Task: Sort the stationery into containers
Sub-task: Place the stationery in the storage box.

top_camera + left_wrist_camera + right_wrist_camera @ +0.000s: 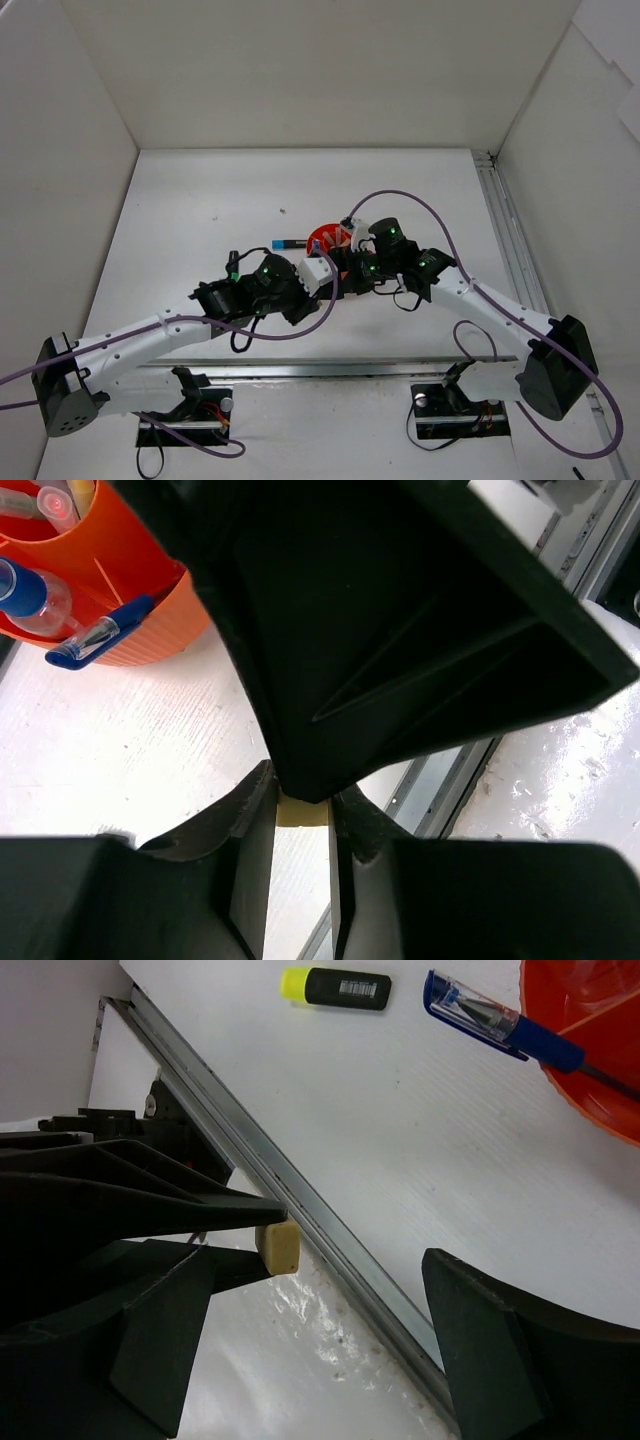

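A small yellowish eraser (302, 814) is pinched between the tips of my left gripper (303, 830), which is shut on it. In the right wrist view the same eraser (279, 1247) hangs above the table between the wide jaws of my open right gripper (330, 1280), close to its left finger. The orange tub (328, 231) stands just beyond both grippers and holds a blue-white marker (28, 595). A blue pen (500, 1022) leans on the tub's rim (590, 1050). A black highlighter with a yellow cap (335, 985) lies on the table. The top view shows a bit of the eraser.
A black highlighter with a blue cap (286, 243) lies left of the tub. A metal rail (300, 1210) crosses the table under the grippers. White walls enclose the table on the left, back and right. My two wrists (340, 270) are crowded together.
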